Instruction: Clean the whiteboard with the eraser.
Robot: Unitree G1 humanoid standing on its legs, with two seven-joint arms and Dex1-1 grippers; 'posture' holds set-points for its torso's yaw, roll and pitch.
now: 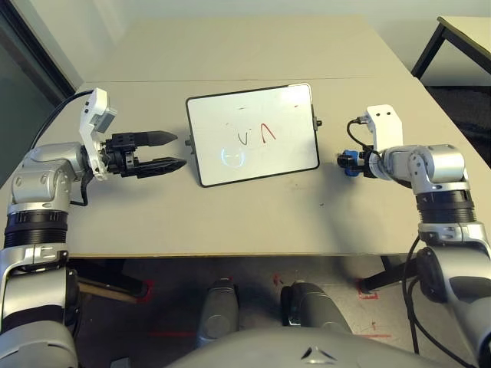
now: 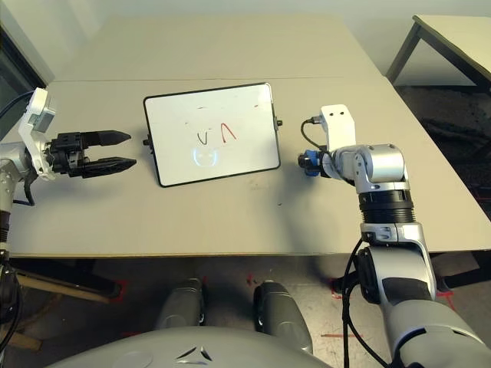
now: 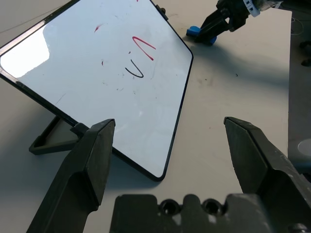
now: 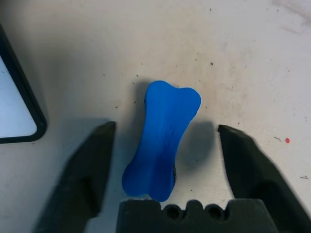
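Observation:
The whiteboard (image 1: 253,134) lies in the middle of the table, glossy white in a thin dark frame, with a red and a dark scribble (image 1: 259,135) near its centre. Left of the board's left edge, well above the tabletop, my left gripper (image 1: 180,150) is open and holds nothing. The eraser (image 4: 160,138), a small bright blue block with a pinched middle, lies on the table just right of the board. My right gripper (image 1: 345,162) is open around the eraser. One finger stands on each side, with a gap to the block on both.
The beige table (image 1: 230,215) has bare room in front of the board and behind it. A second table (image 1: 468,34) with dark legs stands at the back right. A cable (image 1: 54,115) runs from my left wrist off the table's left side.

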